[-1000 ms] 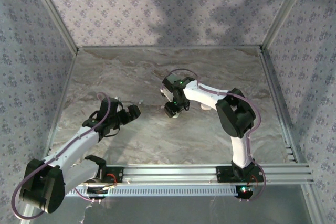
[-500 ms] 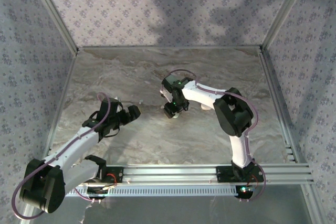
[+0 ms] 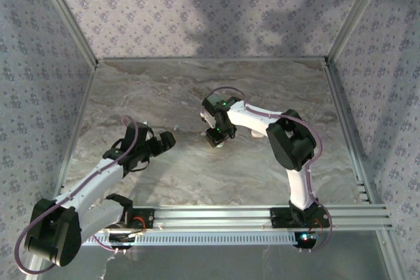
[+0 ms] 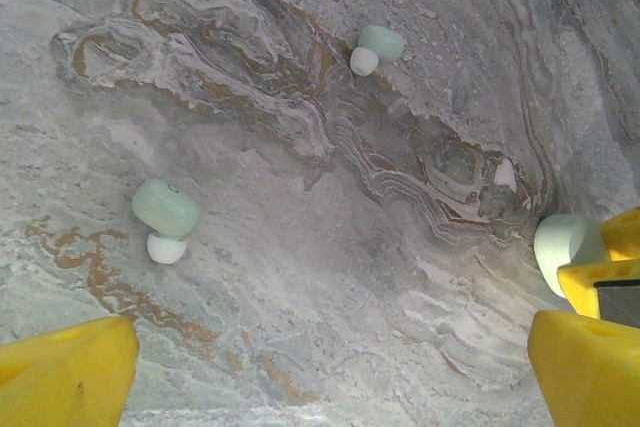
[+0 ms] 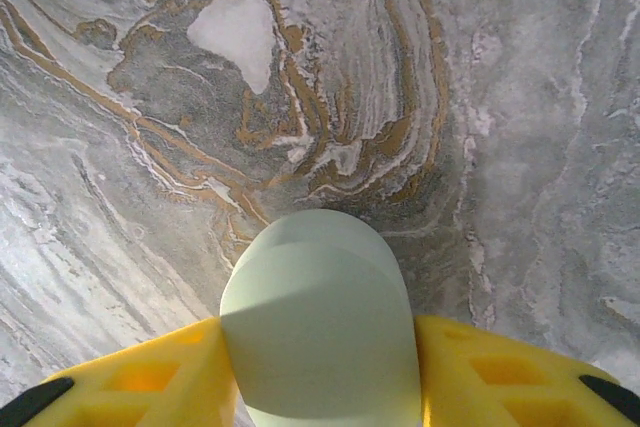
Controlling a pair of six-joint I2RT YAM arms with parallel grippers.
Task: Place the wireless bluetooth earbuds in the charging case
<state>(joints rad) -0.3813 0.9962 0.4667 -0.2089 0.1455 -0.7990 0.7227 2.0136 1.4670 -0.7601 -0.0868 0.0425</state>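
Left wrist view: left pincer point(image 4: 325, 387) spread empty, nearer earbud point(image 4: 165, 219) ahead-left, its white tip pointing back at it; right pincer point(image 5: 320, 372) clasps the case point(image 5: 315, 287).

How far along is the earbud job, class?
Done: nothing inserted yet. In hand: the right hand grips the pale green charging case. Left: two earbuds lie loose on the table below the open left hand; both need inserting.
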